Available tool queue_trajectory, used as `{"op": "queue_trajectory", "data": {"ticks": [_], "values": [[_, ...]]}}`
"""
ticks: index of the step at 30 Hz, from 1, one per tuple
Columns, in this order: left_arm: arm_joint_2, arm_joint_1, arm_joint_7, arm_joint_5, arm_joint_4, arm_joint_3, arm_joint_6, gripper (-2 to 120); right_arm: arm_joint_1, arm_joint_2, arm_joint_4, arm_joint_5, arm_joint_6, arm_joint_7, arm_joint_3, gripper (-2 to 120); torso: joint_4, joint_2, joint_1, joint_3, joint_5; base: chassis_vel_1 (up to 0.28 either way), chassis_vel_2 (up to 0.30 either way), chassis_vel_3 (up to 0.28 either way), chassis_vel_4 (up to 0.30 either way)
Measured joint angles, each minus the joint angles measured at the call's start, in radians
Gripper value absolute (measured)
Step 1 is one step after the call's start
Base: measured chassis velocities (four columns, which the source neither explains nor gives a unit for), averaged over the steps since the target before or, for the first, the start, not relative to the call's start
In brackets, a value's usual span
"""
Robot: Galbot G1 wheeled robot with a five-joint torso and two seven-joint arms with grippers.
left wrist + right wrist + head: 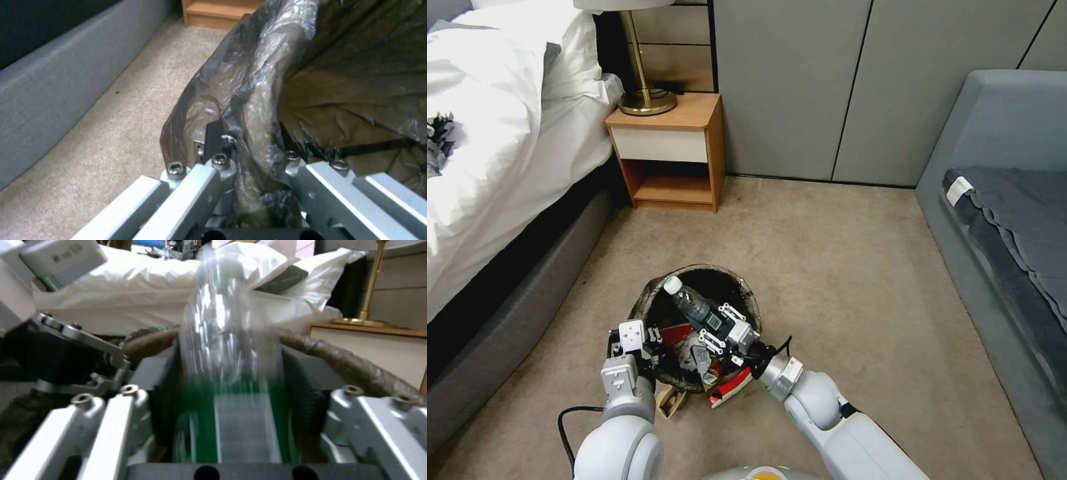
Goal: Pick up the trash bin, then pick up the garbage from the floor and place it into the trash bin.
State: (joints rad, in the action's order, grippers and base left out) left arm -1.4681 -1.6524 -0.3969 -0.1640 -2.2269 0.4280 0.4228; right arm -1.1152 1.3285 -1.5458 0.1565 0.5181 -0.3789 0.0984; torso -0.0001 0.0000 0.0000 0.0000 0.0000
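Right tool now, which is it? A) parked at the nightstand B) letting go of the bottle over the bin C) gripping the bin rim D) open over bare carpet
B: the right tool is letting go of the bottle above the bin, whose rim the left tool pinches.

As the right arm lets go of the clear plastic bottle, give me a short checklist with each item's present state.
1. Right gripper letting go of the clear plastic bottle with green label: ok.
2. Bottle over the mouth of the dark bucket lined with a dark bag: ok.
3. Left gripper clamped on the bag-covered rim: ok.
4. Bin has room: cannot tell; packets already inside.
5. Beige carpet free of litter: not ok; red-and-white packet and brown paper bag lie beside the bin.
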Motion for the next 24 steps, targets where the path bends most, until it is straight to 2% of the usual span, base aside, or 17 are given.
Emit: {"op": "queue_trajectory", "data": {"ticks": [2,3,6,8,9,12,19,22,24], "values": [[0.001,0.001,0.000,0.000,0.000,0.001,0.000,1,-0.003,-0.002,-0.010,0.000,0.000,0.000,-0.001,61,0.0001,0.000,0.000,0.000,0.0000,0.000,0.000,0.000,0.000],[0.001,0.002,0.000,-0.001,0.001,0.002,0.001,1,-0.009,-0.006,-0.021,-0.001,0.000,-0.001,-0.002,69,0.0001,0.000,0.000,0.000,0.0000,0.000,0.000,0.000,0.000],[0.001,0.003,0.000,-0.001,0.001,0.002,0.001,1,-0.014,-0.008,-0.029,-0.002,0.000,-0.001,-0.003,76,0.0001,0.000,0.000,0.000,0.0000,0.000,0.000,0.000,0.000],[0.001,0.004,0.000,-0.001,0.004,0.002,0.001,1,-0.026,-0.015,-0.050,-0.003,0.000,-0.003,-0.007,88,0.0001,0.000,0.000,0.000,0.0000,0.000,0.000,0.000,0.000],[0.001,0.004,0.000,-0.001,0.004,0.002,0.001,1,-0.026,-0.015,-0.050,-0.003,0.000,-0.003,-0.007,88,0.0001,0.000,0.000,0.000,0.0000,0.000,0.000,0.000,0.000],[0.002,0.005,0.000,-0.001,0.007,0.003,0.001,1,-0.039,-0.021,-0.080,-0.005,0.000,-0.005,-0.010,99,0.0001,0.000,0.000,0.000,0.0000,0.000,0.000,0.000,0.000],[0.003,0.006,0.000,-0.001,0.009,0.003,0.002,1,-0.060,-0.027,-0.158,-0.011,-0.001,-0.005,-0.017,100,0.0000,0.000,0.000,0.000,0.0000,0.000,0.000,0.000,0.000],[0.005,0.005,0.000,-0.001,0.011,0.005,0.002,1,-0.076,-0.028,-0.226,-0.018,-0.004,0.008,-0.027,100,0.0001,0.000,0.000,0.000,0.0000,0.000,0.000,0.000,0.000],[0.008,0.005,0.000,0.000,0.014,0.006,0.002,1,-0.101,-0.026,-0.316,-0.025,-0.020,0.050,-0.048,100,0.0002,0.000,0.000,0.000,0.0000,0.000,0.000,0.000,0.000]]}}
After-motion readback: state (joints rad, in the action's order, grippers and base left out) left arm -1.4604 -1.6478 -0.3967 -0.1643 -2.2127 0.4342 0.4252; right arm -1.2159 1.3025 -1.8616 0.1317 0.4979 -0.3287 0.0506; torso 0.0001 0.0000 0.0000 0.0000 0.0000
